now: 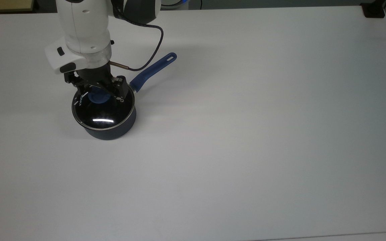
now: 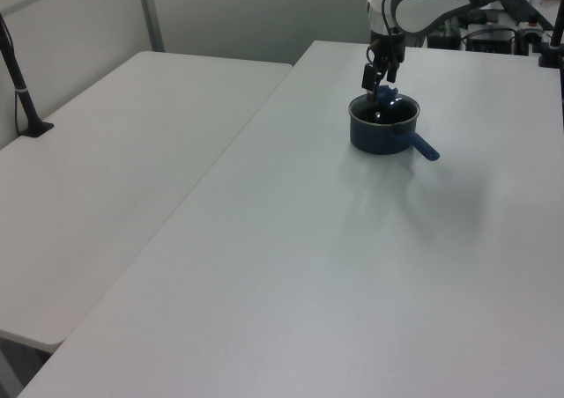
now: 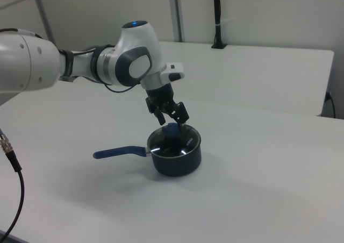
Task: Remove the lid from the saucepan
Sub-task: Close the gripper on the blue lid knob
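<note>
The dark navy saucepan (image 1: 112,131) stands on the white table at the top view's left, its long blue handle (image 1: 152,69) pointing up and right. The clear glass lid (image 1: 104,113) sits flat on it, with the blue knob (image 1: 96,97) at its centre. My gripper (image 1: 100,93) hangs low over the lid, open, one finger on each side of the knob. In the right view the gripper (image 3: 171,121) stands just above the knob (image 3: 172,130) and the saucepan (image 3: 180,162). The left view has the saucepan (image 2: 383,134) far off, with the gripper (image 2: 377,83) over it.
A dark cable (image 1: 149,53) loops from my wrist above the handle. A black clamp (image 1: 374,10) sits at the table's far right corner in the top view. A second white table (image 2: 115,151) adjoins at the left view's left, with a black post (image 2: 22,90) on it.
</note>
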`<action>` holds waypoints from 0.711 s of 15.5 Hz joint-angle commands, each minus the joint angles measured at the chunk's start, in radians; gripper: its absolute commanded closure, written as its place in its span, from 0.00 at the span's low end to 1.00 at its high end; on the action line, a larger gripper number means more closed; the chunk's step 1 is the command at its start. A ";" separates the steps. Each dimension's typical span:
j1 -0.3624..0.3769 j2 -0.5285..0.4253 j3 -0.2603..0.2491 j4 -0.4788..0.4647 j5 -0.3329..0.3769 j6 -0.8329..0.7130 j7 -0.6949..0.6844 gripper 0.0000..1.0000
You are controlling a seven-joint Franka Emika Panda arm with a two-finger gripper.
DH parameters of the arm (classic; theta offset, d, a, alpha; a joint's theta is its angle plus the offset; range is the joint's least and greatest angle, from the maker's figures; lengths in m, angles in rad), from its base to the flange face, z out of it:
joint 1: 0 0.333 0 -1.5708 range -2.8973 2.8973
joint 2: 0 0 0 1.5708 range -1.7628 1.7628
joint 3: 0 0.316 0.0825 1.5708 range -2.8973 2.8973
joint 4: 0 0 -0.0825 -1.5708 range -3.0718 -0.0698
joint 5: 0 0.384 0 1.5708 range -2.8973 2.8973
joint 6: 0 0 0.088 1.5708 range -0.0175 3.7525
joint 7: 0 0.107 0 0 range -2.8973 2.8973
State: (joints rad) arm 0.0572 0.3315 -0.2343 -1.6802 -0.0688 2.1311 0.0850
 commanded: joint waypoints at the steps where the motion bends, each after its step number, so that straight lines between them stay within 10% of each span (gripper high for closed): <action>1: 0.010 0.003 -0.008 0.000 0.015 0.020 0.009 0.03; 11: 0.026 0.006 -0.007 -0.012 0.014 0.015 0.009 0.10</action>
State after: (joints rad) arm 0.0588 0.3344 -0.2339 -1.6815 -0.0688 2.1312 0.0851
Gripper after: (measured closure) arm 0.097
